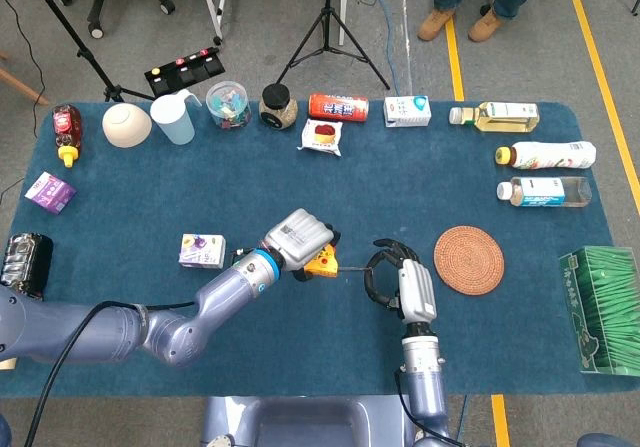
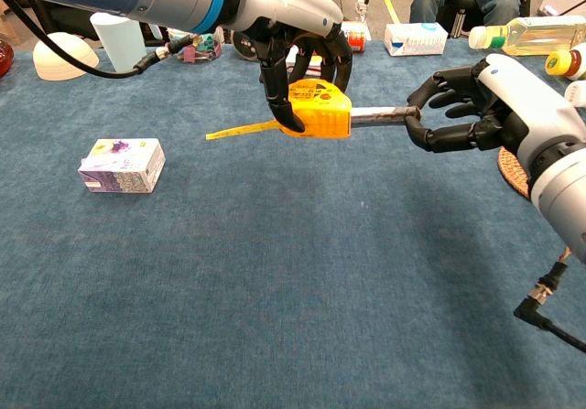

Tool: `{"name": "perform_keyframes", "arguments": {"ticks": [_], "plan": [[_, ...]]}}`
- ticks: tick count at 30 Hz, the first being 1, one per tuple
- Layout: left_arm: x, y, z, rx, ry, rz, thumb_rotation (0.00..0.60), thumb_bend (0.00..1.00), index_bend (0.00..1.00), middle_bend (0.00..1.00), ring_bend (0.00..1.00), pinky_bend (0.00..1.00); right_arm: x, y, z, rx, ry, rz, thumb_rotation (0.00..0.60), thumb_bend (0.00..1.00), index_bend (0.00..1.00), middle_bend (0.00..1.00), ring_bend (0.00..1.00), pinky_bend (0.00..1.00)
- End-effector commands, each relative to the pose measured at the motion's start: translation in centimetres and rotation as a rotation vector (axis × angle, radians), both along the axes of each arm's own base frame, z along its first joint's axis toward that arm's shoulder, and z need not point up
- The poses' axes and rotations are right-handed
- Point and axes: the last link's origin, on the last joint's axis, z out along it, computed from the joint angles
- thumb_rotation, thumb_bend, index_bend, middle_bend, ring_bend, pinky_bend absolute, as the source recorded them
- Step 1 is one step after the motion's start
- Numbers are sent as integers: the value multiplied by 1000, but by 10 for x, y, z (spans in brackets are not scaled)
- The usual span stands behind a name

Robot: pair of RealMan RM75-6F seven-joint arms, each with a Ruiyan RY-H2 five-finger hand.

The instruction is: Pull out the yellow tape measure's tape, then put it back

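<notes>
Above the blue tabletop [image 2: 275, 299], near its middle, the left hand [image 2: 298, 48] grips the yellow tape measure [image 2: 318, 109] from above, its dark fingers [image 2: 273, 93] wrapped down both sides of the case. The case is bright yellow and blocky, with a label on its upper face. A short grey stretch of tape [image 2: 377, 113] runs from it to the right hand [image 2: 476, 107], whose fingers pinch its end. A thin yellow strip [image 2: 240, 131] trails from the other side.
</notes>
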Motion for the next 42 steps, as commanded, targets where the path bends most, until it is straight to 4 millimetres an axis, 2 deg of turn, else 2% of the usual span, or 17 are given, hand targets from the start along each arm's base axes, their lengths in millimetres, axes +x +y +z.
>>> {"name": "perform_keyframes", "arguments": {"ticks": [1,12,19,23,24,42], "plan": [[0,0,0,1,3,-1,600,350,543,382,421,522,0,0,0,-1,-1,-2,600,510,712,330,258,183],[-5,4,4,26,15,-7,600,350,544,382,421,522,-2,0,0,9,7,-1,600,534,762,375,297,206],[-20,7,14,65,33,-16,600,350,544,382,421,522,-8,-2,3,12,14,-18,600,535,764,377,304,213],[-31,10,20,92,60,-28,600,352,543,382,421,522,-13,-2,5,15,12,-27,600,536,764,377,305,218],[-44,13,26,113,85,-19,600,351,544,382,421,522,-18,-4,8,6,8,-42,600,536,764,378,306,219],[-106,17,72,194,144,53,600,350,544,382,421,500,-40,-14,27,-27,62,-38,600,539,764,380,316,225]]}}
